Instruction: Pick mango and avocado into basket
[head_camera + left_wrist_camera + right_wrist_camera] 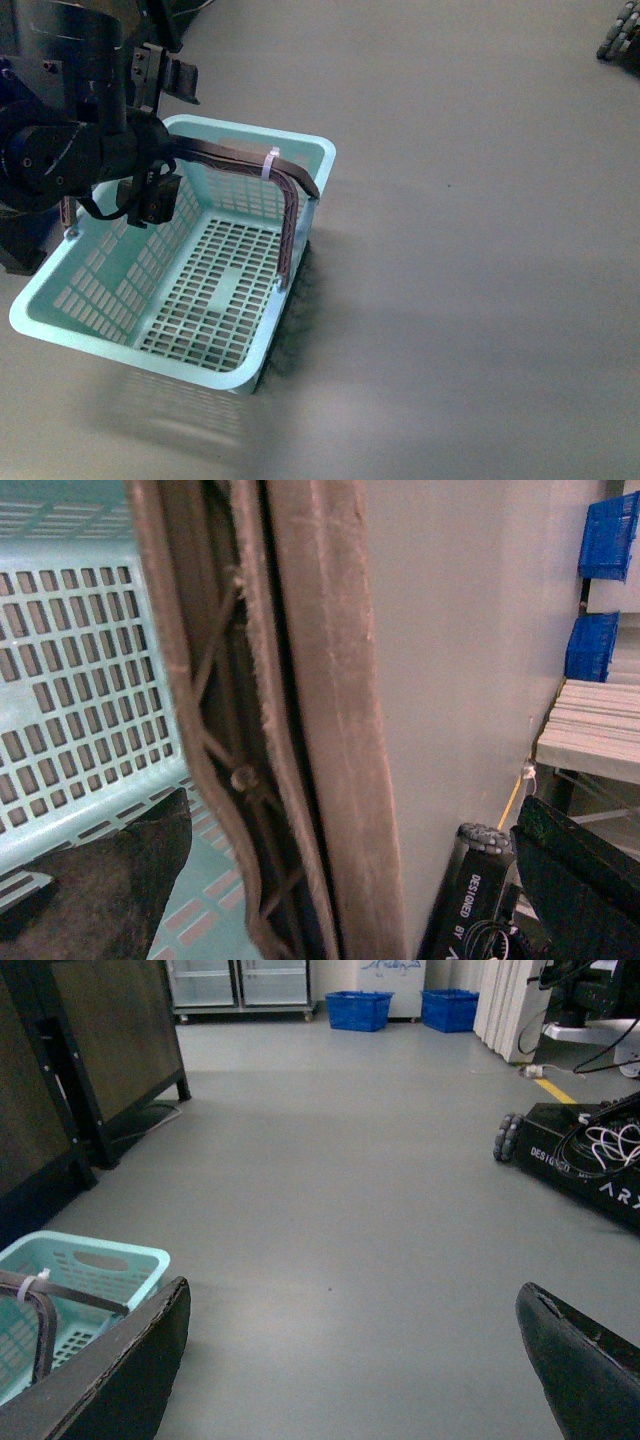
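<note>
Jaws of the left arm were hidden behind its own bulk in the front view, where that arm met the brown handles, bound by a white zip tie, above the teal basket over grey floor. From the left wrist, those jaws stood wide apart, dark fingers either side of the handles, which ran close past the camera, the basket's slotted bottom beside them. From the right wrist, the right jaws gaped wide, holding nothing, the basket just beyond one finger.
</note>
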You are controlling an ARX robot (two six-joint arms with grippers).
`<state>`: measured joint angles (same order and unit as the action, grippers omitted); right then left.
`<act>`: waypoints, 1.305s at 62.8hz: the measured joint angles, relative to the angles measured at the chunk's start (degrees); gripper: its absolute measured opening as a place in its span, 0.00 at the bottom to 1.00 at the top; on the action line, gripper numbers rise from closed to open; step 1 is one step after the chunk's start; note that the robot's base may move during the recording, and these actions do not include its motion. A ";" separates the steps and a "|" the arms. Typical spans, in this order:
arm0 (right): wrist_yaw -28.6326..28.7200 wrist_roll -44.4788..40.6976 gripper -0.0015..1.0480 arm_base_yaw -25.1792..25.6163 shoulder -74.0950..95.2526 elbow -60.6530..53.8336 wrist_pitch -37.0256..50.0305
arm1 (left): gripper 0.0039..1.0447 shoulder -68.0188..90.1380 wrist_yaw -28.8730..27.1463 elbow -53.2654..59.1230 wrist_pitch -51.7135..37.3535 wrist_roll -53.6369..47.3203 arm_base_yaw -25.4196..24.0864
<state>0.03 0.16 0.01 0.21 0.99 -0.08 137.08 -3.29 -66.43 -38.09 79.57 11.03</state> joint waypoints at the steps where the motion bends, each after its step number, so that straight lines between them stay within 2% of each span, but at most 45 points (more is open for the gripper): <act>1: 0.00 0.00 0.92 0.00 0.00 0.00 0.00 | 0.91 0.35 -0.13 -0.50 0.33 -0.28 0.02; 7: 0.00 0.00 0.92 0.00 0.00 0.00 0.00 | 0.68 2.91 -0.42 -3.48 1.62 -0.85 0.20; 27: 0.00 0.00 0.92 0.00 0.00 0.00 0.00 | 0.18 2.86 -0.31 -3.67 2.19 0.57 0.22; 30: 0.00 0.00 0.92 0.00 0.00 0.00 0.00 | 0.15 2.27 0.33 -2.97 2.23 2.67 0.07; 48: 0.00 0.00 0.92 0.00 0.00 0.00 0.00 | 0.14 -6.14 1.57 7.80 1.18 3.30 -1.14; 61: 0.00 0.00 0.92 0.00 0.00 0.00 0.00 | 0.14 -23.87 3.28 19.30 2.58 6.86 -3.61; 70: 0.00 0.00 0.92 0.00 0.00 0.00 0.00 | 0.14 -40.11 5.11 25.64 8.61 9.60 -6.60; 82: 0.00 0.00 0.92 0.00 0.00 0.00 0.00 | 0.14 -62.55 6.84 28.28 22.08 10.84 -11.41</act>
<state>0.03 0.16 0.01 0.21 0.99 -0.08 74.52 3.55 -38.15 -16.01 90.41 -0.38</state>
